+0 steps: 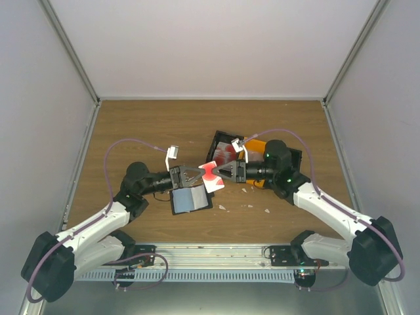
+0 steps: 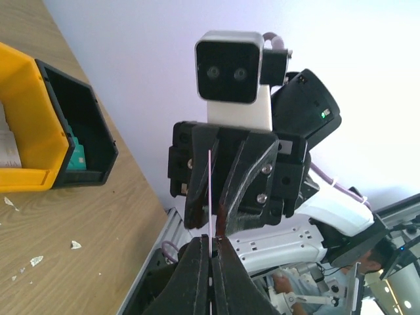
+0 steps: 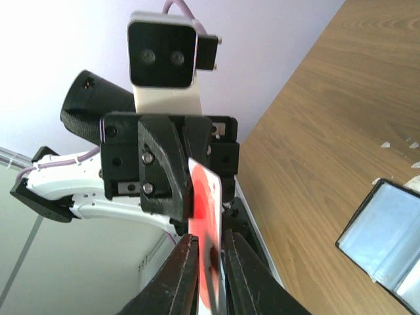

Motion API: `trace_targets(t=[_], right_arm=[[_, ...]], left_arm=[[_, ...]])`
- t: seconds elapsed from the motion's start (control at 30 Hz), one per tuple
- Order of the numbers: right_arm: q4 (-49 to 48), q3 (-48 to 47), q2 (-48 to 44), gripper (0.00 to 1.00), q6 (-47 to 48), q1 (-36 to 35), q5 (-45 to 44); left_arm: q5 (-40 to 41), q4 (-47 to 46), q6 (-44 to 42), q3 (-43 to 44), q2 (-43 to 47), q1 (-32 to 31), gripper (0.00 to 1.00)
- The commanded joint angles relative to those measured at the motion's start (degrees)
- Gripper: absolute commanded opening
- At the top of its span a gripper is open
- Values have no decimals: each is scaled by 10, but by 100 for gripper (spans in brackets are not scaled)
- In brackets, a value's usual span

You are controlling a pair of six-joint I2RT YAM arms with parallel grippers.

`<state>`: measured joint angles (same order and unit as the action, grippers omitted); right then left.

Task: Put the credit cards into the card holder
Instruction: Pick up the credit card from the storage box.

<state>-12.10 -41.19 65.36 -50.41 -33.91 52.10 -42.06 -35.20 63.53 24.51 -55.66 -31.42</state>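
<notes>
brown wood-grain tabletop, pale walls, white paper scraps right of centre. mid-frame, left hand pinching red-and-white plastic card, right hand still part open around it; open black folding card holder just below.

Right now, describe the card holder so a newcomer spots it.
On the wooden table, find the left claw pinching a red-and-white credit card. Just below it in the top view lies the card holder. Unlike the black bin and orange bin rightward, it is flat, open, pale blue inside.

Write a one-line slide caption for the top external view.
Left gripper pinches a red-and-white credit card, right gripper still part open around it, near the open card holder.
</notes>
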Motion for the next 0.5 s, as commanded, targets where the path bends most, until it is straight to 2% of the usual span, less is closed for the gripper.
trace_targets(t=[0.0,0.17,0.3,0.33,0.4,0.47], right_arm=[[-38,27,-25,14,13,-4,22],[-64,48,-44,14,12,-5,35],[-64,48,-48,1,18,-5,38],[-53,45,-46,1,22,-6,29],[-27,38,-40,0,34,-6,10],[2,37,-31,0,43,-7,-22]], left_arm=[[0,-39,16,-7,3,2,0],[4,-46,17,-2,-4,2,0],[0,-39,13,2,-15,2,0],[3,-24,6,4,-15,2,4],[25,49,-24,16,-8,3,24],[82,175,-64,35,6,3,42]])
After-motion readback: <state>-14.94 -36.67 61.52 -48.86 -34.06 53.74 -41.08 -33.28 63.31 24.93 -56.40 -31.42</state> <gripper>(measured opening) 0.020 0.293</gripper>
